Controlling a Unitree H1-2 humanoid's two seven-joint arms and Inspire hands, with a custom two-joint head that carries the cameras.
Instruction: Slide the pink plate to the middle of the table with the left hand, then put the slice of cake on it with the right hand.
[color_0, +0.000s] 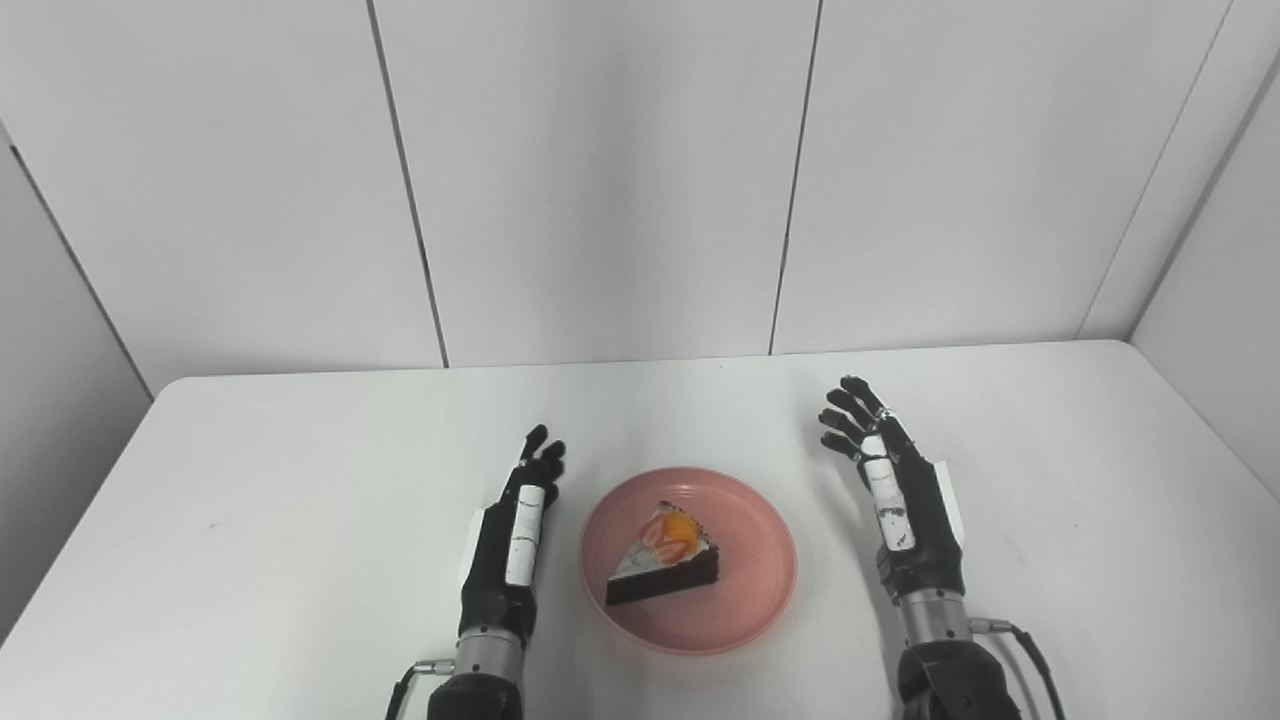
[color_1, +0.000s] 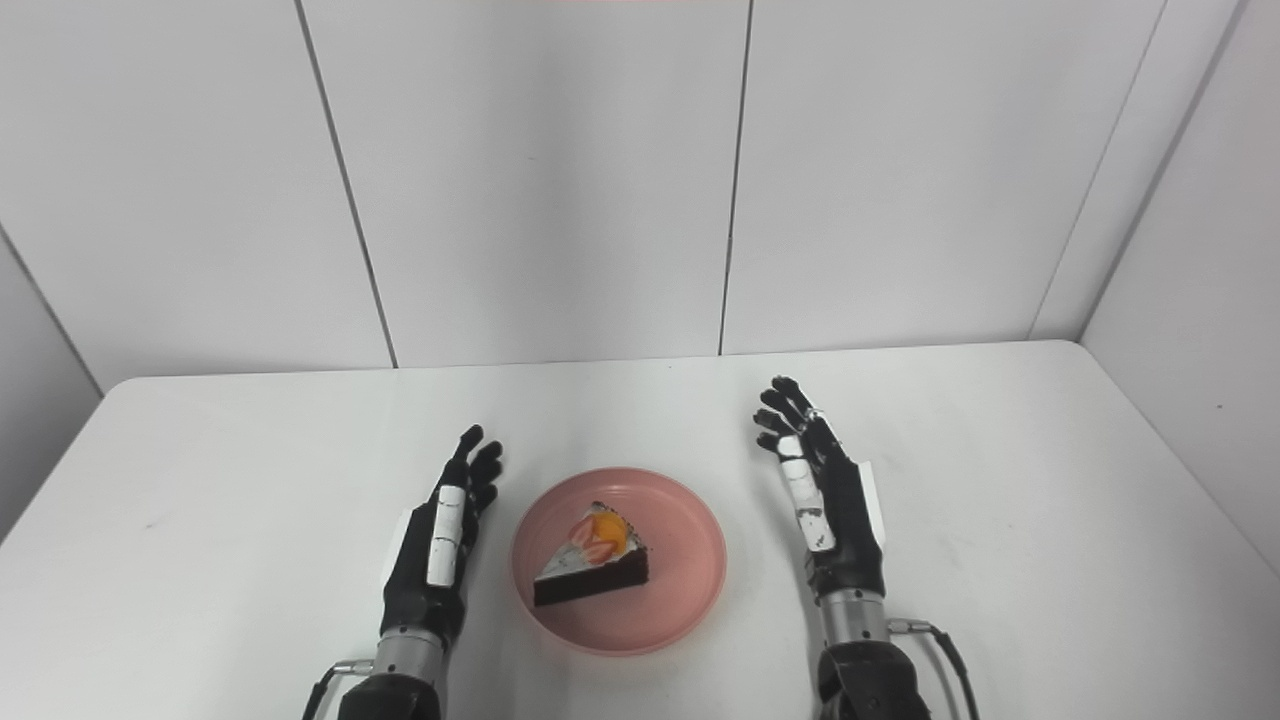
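A: Where do we stand?

B: By the look of it we're finished. The plate (color_0: 745, 610) lies between our hands, and the cake (color_0: 664, 565) rests on it, just inward of the left hand (color_0: 515, 535).

A: And the hands?

B: Both empty with fingers spread; the right hand (color_0: 890, 490) stands well clear of the rim.

A: Do our two views differ?

B: Hardly. The right eye only shifts everything leftward, nothing new.
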